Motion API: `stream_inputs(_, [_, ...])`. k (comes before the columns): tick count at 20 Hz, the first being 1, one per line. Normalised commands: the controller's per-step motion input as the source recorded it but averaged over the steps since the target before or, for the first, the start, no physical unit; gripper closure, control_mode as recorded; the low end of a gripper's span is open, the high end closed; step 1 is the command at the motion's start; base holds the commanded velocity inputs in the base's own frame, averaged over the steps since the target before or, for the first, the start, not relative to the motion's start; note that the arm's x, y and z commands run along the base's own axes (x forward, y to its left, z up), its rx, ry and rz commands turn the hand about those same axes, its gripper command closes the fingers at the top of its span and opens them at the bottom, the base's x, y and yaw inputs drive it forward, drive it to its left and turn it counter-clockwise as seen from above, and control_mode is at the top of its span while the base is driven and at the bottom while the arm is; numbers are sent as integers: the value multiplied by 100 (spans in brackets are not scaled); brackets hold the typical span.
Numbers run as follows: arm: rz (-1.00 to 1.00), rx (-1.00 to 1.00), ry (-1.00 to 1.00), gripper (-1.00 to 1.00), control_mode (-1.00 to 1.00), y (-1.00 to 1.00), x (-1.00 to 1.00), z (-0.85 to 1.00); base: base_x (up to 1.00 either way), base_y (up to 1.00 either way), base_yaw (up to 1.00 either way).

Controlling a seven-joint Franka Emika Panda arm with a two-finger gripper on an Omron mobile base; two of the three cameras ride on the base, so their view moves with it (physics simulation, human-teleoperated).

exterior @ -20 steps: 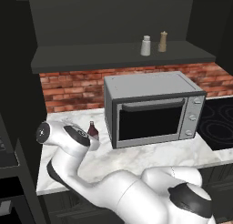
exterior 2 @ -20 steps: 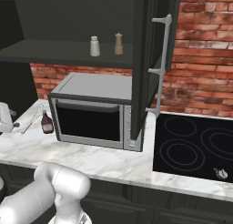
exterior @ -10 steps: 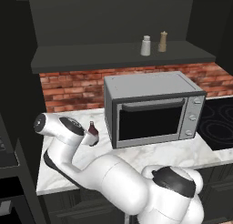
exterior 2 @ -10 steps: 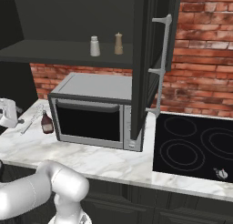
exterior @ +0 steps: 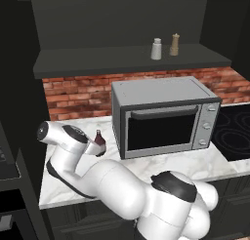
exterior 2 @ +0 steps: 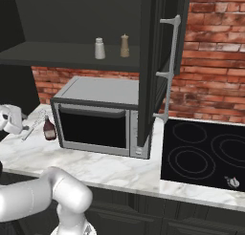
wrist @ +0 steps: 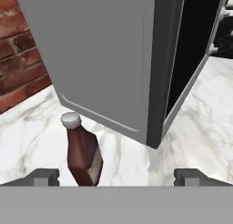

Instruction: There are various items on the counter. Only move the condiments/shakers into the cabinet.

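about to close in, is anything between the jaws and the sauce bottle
Nothing visible does. The bottle stands upright on the counter just ahead of the open gripper, left of centre, with the microwave behind it.

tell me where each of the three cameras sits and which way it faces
Left base view: behind the arm's left, looking forward and down at the microwave and cabinet; the white arm fills the bottom.
Right base view: behind its right, facing microwave and stovetop; arm at lower left.
Hand view: on the hand, looking along the open gripper at the bottle.
All three share bottle and microwave.
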Motion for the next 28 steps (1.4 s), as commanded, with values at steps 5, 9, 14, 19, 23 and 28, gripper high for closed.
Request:
stream_inputs(5, [-1,0,0,-100,-100,0,18,-14,0,0,0])
stream_inputs(9, [-1,0,0,-100,-100,0,22,-14,0,0,0])
stream_inputs(14, [0,0,0,-100,-100,-6,17,-9,0,0,0])
stream_inputs(19, [0,0,0,-100,-100,-10,21,-14,0,0,0])
stream_inputs(23, [0,0,0,-100,-100,-11,16,-17,0,0,0])
stream_inputs(28, [0,0,0,-100,-100,-3,16,-14,0,0,0])
